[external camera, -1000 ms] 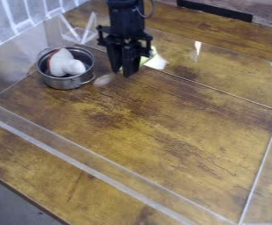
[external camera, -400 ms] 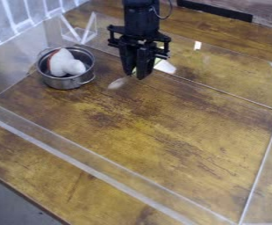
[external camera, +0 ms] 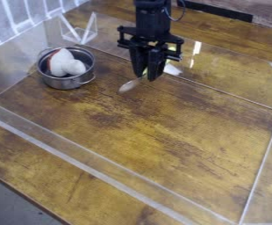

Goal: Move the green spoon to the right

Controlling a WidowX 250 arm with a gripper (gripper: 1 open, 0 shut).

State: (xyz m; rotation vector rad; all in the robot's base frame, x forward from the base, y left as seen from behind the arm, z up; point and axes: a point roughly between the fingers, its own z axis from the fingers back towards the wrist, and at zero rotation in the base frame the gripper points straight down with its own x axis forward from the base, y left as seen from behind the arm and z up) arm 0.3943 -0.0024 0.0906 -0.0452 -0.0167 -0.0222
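Steel bowl (external camera: 66, 68) holding white object (external camera: 65, 61), gripper (external camera: 150, 76) clamped on green spoon (external camera: 132, 83)

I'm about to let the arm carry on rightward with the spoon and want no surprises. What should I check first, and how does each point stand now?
1. Claw closed on the green spoon: ok, the green handle sits between the fingers and the silver scoop sticks out below-left.
2. Spoon lifted off the wooden table: cannot tell, the scoop looks at or just above the surface.
3. Path to the right free: ok, only bare wood up to the clear wall.
4. Steel bowl with the white object out of the way: ok, it sits apart on the left.
5. Claw pointing straight down: ok.
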